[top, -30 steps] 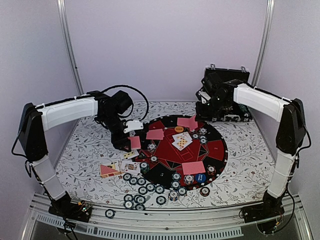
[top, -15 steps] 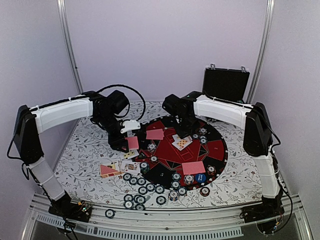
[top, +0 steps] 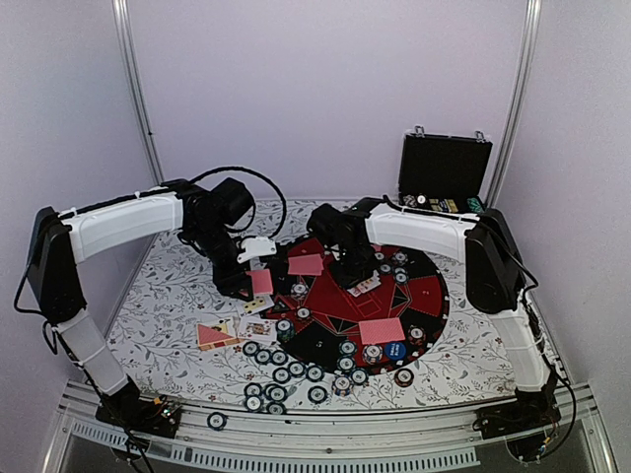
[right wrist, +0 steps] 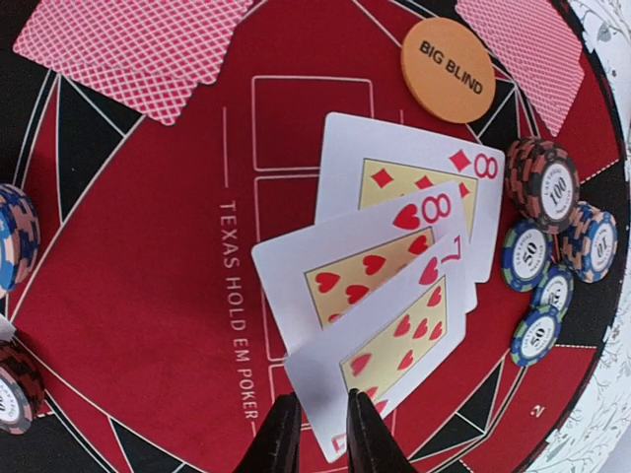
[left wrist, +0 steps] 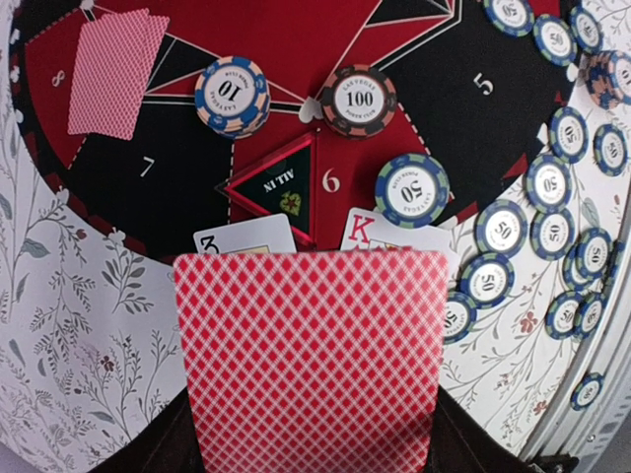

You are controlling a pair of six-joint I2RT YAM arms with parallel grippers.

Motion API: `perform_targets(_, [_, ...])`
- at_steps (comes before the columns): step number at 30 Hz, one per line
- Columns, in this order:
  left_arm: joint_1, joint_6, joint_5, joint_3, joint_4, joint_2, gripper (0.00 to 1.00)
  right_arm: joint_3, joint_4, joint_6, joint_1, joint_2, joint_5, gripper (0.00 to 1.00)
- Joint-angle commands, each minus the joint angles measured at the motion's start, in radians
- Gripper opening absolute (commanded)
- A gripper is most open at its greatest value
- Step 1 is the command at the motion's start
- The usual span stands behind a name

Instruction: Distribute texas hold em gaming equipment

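Right gripper (right wrist: 315,434) had swung from the black case (top: 446,168) to the middle of the mat (right wrist: 128,296), jaws a sliver apart at the seven of hearts (right wrist: 394,340); pinching or releasing, couldn't tell. It looked like the third flop card landing, fanned face-up over eight of hearts (right wrist: 360,258) and eight of diamonds (right wrist: 414,172). Left gripper (top: 245,279) stayed clamped on a deck of red-backed cards (left wrist: 311,355) above the mat's left edge. Chips (left wrist: 232,94) lay across mat and surface (top: 473,325).

Three face-up cards (right wrist: 394,286) fan out near an orange BIG BLIND disc (right wrist: 448,56), striped chips (right wrist: 540,177) and face-down red-backed cards (right wrist: 128,49).
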Motion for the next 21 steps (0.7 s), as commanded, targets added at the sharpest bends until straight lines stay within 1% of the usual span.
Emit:
perform_targets(1, [0.012, 0.002, 0.014, 0.025, -0.015, -0.024, 0.49, -0.014, 0.070, 0.023, -0.002, 0.033, -0.088, 0.30])
perform_targets(4, [0.012, 0.001, 0.022, 0.032, -0.017, -0.017, 0.49, -0.017, 0.082, 0.032, -0.009, 0.022, -0.114, 0.42])
perform_targets(6, [0.011, -0.003, 0.024, 0.037, -0.016, -0.012, 0.49, -0.049, 0.118, 0.041, -0.028, -0.007, -0.183, 0.46])
perform_targets(7, [0.011, -0.002, 0.026, 0.037, -0.015, -0.013, 0.49, -0.083, 0.153, 0.045, -0.041, -0.034, -0.229, 0.50])
perform_targets(9, [0.012, -0.002, 0.026, 0.038, -0.012, -0.015, 0.49, -0.164, 0.253, 0.069, -0.072, -0.113, -0.353, 0.59])
perform_targets(10, [0.011, -0.001, 0.027, 0.037, -0.012, -0.014, 0.49, -0.209, 0.312, 0.084, -0.090, -0.147, -0.447, 0.61])
perform_targets(13, [0.011, 0.001, 0.030, 0.041, -0.013, -0.012, 0.49, -0.378, 0.559, 0.163, -0.134, -0.290, -0.690, 0.70])
perform_targets(14, [0.011, 0.001, 0.031, 0.043, -0.015, -0.009, 0.49, -0.416, 0.636, 0.188, -0.139, -0.327, -0.748, 0.72])
perform_targets(16, [0.011, -0.001, 0.032, 0.048, -0.016, -0.006, 0.49, -0.445, 0.732, 0.249, -0.142, -0.361, -0.843, 0.75])
perform_targets(21, [0.009, -0.004, 0.033, 0.057, -0.014, -0.006, 0.49, -0.467, 0.954, 0.389, -0.131, -0.312, -1.081, 0.78])
